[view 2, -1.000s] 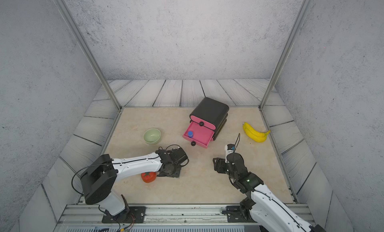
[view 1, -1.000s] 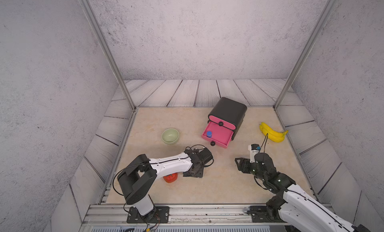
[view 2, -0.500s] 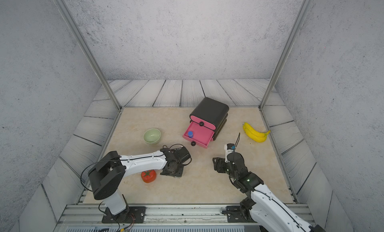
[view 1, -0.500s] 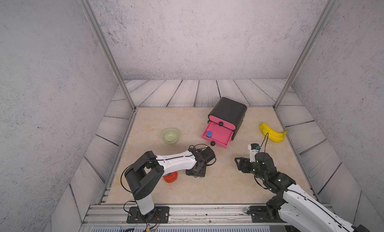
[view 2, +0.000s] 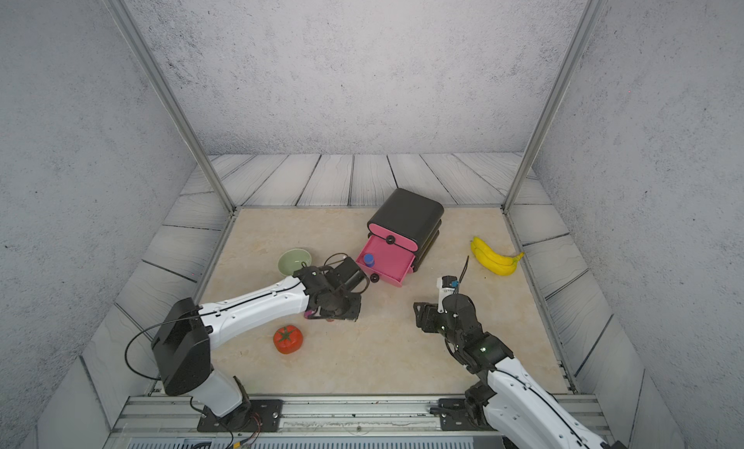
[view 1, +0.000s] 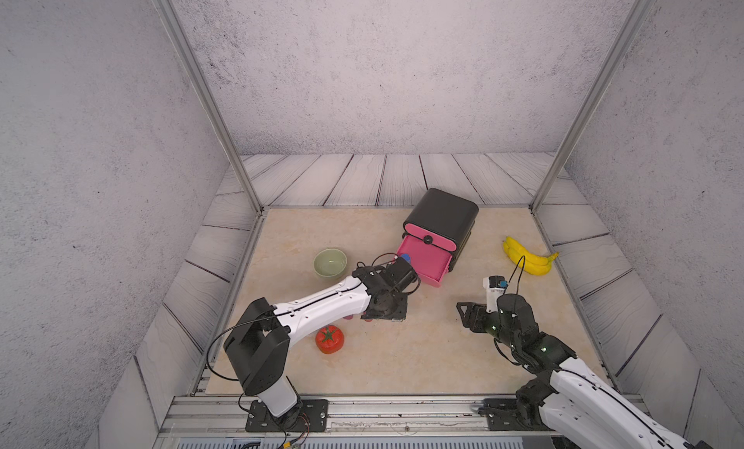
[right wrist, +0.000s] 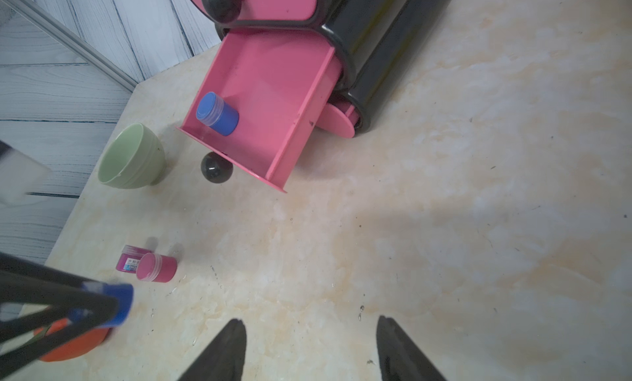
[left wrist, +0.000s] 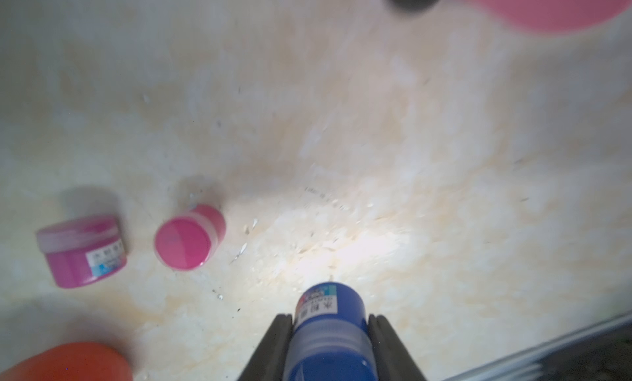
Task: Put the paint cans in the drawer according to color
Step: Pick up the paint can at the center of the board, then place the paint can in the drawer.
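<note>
A blue paint can (left wrist: 329, 345) is being clamped between the dark fingers (left wrist: 273, 348) of the left gripper (left wrist: 330, 317), and this is being shown plainly only in the left wrist view. In both top views the grip is being hidden: only the back of that gripper is being seen, tipped down over the table (view 1: 443, 346) between the tomato (view 1: 329, 339) and the open drawer (view 1: 422, 261). In the right wrist view the same can is being caught from the side, blurred, between black fingers.

Two pink paint cans (left wrist: 82, 251) are being shown on the table in both wrist views, one upright and the other (left wrist: 188, 237) lying on its side just beside it. They are being kept off to one side of the held can, near it but apart. In the top views they are being covered by the left arm, apart from a sliver of magenta (view 2: 308, 314).

A second blue can (view 2: 368, 259) is being seen standing in a front corner of the pulled-out middle drawer, on the side toward the bowl (view 2: 294, 261). In a top view it is being largely blocked by the left wrist (view 1: 406, 259).

The right gripper (right wrist: 311, 341) is being held with its jaws apart and nothing between them, over bare table. The black cabinet (right wrist: 393, 37) and its open drawer are being faced from a distance, and the banana (view 1: 527, 257) is being left untouched.
</note>
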Robot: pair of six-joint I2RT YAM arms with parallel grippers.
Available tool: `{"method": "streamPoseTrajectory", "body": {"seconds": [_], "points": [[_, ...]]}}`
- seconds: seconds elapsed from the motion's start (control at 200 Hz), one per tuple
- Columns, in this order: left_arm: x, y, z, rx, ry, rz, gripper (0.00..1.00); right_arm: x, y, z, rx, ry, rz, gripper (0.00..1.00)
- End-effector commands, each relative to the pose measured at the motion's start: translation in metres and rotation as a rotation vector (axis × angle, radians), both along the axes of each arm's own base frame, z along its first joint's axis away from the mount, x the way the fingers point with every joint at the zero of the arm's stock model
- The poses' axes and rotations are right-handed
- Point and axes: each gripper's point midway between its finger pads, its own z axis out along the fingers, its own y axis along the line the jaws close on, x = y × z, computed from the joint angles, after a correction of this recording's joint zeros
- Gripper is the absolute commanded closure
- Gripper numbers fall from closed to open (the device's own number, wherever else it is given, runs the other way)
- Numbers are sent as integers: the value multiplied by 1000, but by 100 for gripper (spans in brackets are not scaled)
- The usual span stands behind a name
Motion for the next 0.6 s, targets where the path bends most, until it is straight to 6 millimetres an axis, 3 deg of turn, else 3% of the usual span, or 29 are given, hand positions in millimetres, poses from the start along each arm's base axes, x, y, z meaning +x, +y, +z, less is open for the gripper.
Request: {"method": "streamPoseTrajectory", "body": {"seconds": [0.0,0.115,0.38,0.595], "points": [[34,-18,44,-99,-100,-11,73,3,-7,14,7,-48,-32,35],[59,-39,57,-137,-130,-38,73,2,-12,17,-2,-60,-44,35],[114,-84,54,-118,-228,-71,73,0,-16,19,-25,-65,-45,35],[135,-102,27,-32,-216,-102,71,0,-17,17,-46,-56,-38,35]]}}
